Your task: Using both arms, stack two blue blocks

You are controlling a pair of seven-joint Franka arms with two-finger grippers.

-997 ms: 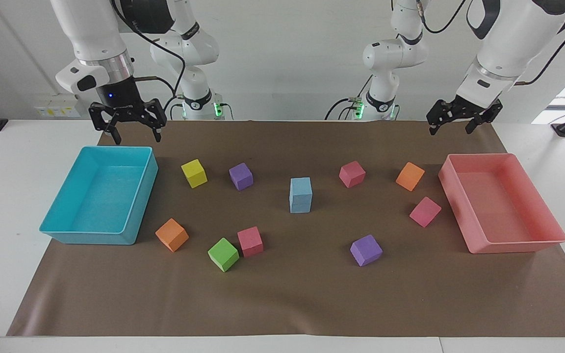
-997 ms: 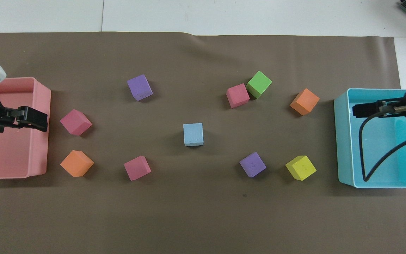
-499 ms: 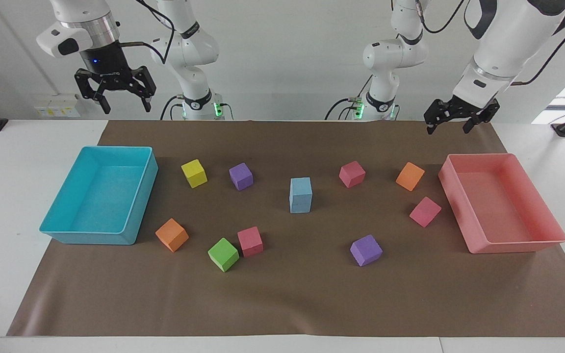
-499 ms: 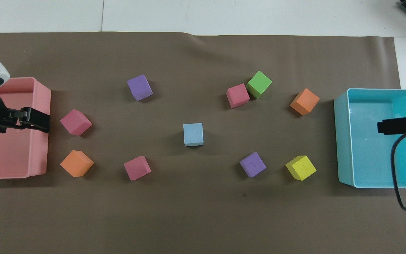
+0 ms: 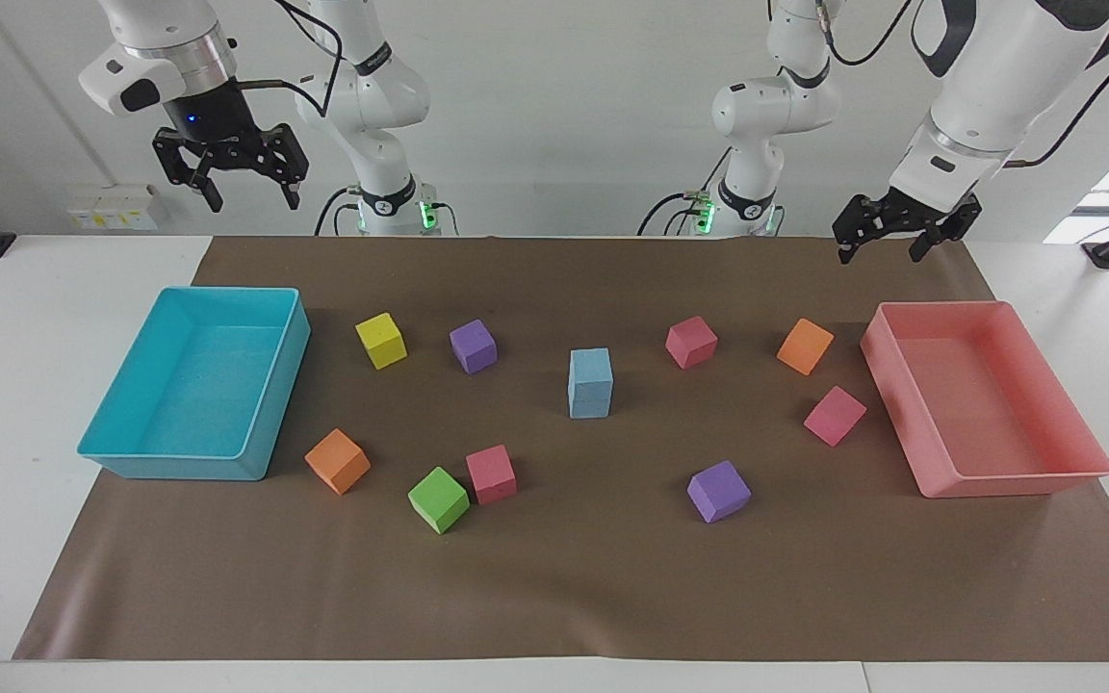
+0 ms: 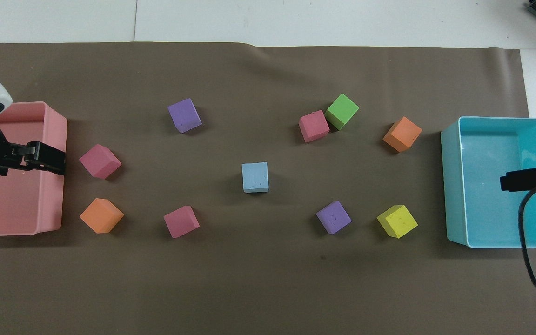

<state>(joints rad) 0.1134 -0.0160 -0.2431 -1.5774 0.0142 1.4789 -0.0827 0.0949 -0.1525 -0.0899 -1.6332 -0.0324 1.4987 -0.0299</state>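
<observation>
The two blue blocks (image 5: 590,383) stand stacked one on the other at the middle of the brown mat; from overhead only the top one (image 6: 255,177) shows. My right gripper (image 5: 251,197) is open and empty, raised high over the turquoise tray; it also shows in the overhead view (image 6: 524,179). My left gripper (image 5: 884,252) is open and empty, hanging above the pink tray's rim nearest the blocks; it also shows in the overhead view (image 6: 47,158). Neither gripper is near the stack.
A turquoise tray (image 5: 179,467) lies at the right arm's end, a pink tray (image 5: 1017,481) at the left arm's end. Yellow (image 5: 381,340), green (image 5: 438,500), two purple (image 5: 473,346), two orange (image 5: 337,461) and three pink (image 5: 691,342) cubes lie around the stack.
My right gripper has risen well above the turquoise tray and drawn back toward its base. My left gripper has barely moved. The blocks have not moved.
</observation>
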